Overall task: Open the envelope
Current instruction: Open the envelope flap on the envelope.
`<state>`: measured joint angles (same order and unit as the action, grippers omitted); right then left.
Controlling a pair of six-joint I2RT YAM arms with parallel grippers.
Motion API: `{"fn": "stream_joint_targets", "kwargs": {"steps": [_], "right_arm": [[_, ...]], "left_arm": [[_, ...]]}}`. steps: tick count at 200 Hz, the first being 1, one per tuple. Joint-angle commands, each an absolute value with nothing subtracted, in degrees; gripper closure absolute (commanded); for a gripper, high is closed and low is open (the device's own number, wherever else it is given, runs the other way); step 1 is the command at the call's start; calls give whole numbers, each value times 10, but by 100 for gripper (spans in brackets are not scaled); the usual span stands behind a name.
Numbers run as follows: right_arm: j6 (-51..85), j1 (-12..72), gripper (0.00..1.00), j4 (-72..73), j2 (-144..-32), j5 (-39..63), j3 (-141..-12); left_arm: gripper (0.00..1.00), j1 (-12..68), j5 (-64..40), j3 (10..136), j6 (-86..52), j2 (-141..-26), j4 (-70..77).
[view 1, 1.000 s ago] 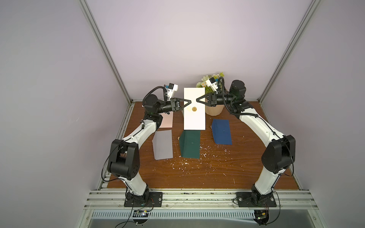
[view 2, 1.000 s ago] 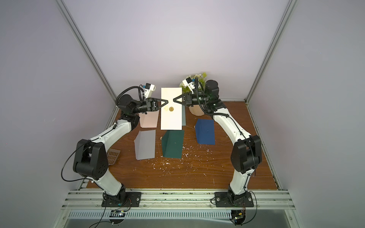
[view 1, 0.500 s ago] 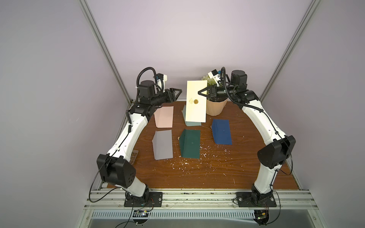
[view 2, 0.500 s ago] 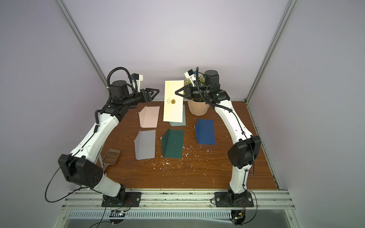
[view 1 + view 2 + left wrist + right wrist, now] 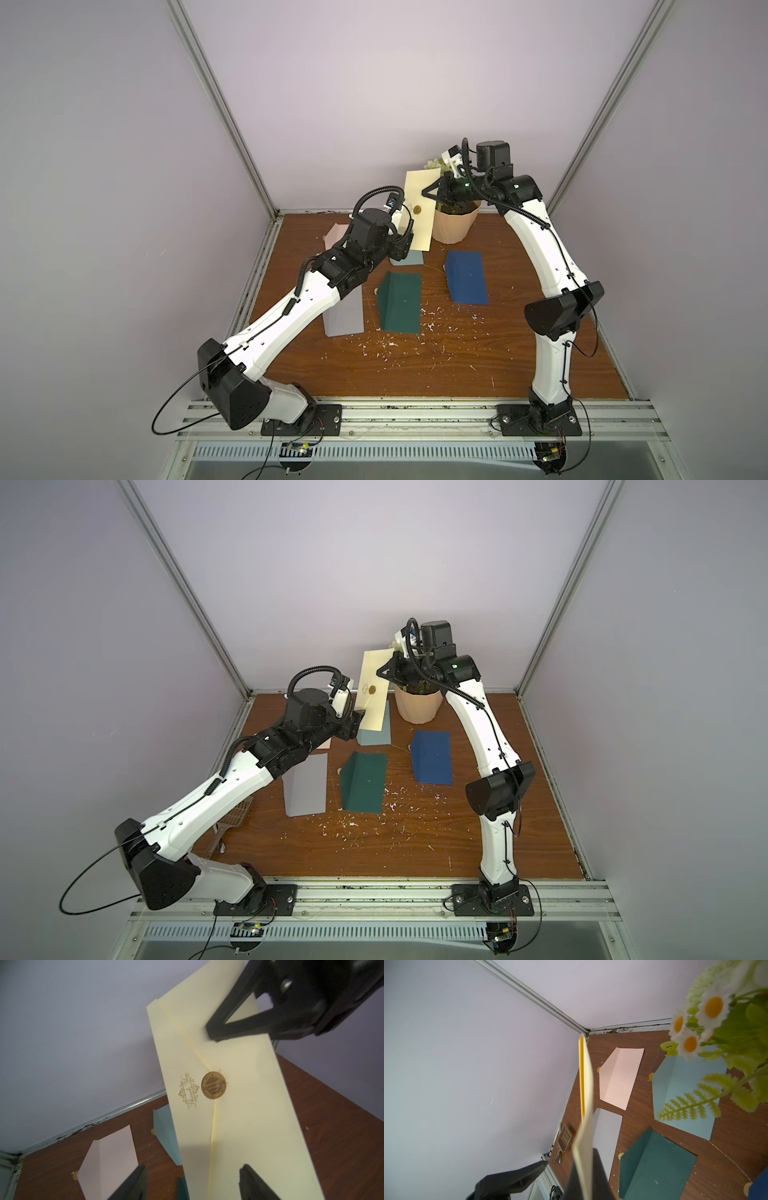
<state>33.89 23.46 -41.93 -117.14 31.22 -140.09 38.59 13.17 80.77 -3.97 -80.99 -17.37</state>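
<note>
Risk begins on the left. The left gripper (image 5: 193,1169) stands wide and holds nothing. Its fingers (image 5: 252,1186) sit low before the face of the cream envelope (image 5: 419,216), one of them overlapping the paper's lower part. If it closes from here it could pinch the whole body instead of the flap alone, and a pull would then drag the envelope without opening it. Whether a finger can get under the flap edge cannot be told from these views.

The envelope hangs upright in the air over the back of the table (image 5: 498,353), above the pale teal envelope (image 5: 376,735) lying flat there. Its flap is shut under a gold seal (image 5: 213,1085). In my judgement a hard tug at the seal may tear the paper rather than lift the sticker.

Further right, the right gripper (image 5: 424,194) is clamped shut on the envelope's upper side edge. That is the only hold, and it sits near one corner. A pull lower down could swing the paper about this pinch or slip it out, dropping it among the pink envelope (image 5: 110,1157) and the others on the table.

Rightmost, the flowerpot (image 5: 453,224) with daisies (image 5: 712,1005) stands just behind the right wrist. A sideways correction by that arm could knock it.
</note>
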Motion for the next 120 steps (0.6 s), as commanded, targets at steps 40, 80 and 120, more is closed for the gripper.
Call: {"fn": "stream_joint_targets", "kwargs": {"steps": [40,80,120], "right_arm": [[330,246,100,-440,-1146,280,-1417],[332,248,100,-439,-1148,277,-1417],[330,250,100,-439,-1148,275,-1417]], "left_arm": [[26,392,175,786,-19,-799,-123],[25,396,152,772,-17,-794,-104],[25,406,143,769,-15,-795,-94]]}}
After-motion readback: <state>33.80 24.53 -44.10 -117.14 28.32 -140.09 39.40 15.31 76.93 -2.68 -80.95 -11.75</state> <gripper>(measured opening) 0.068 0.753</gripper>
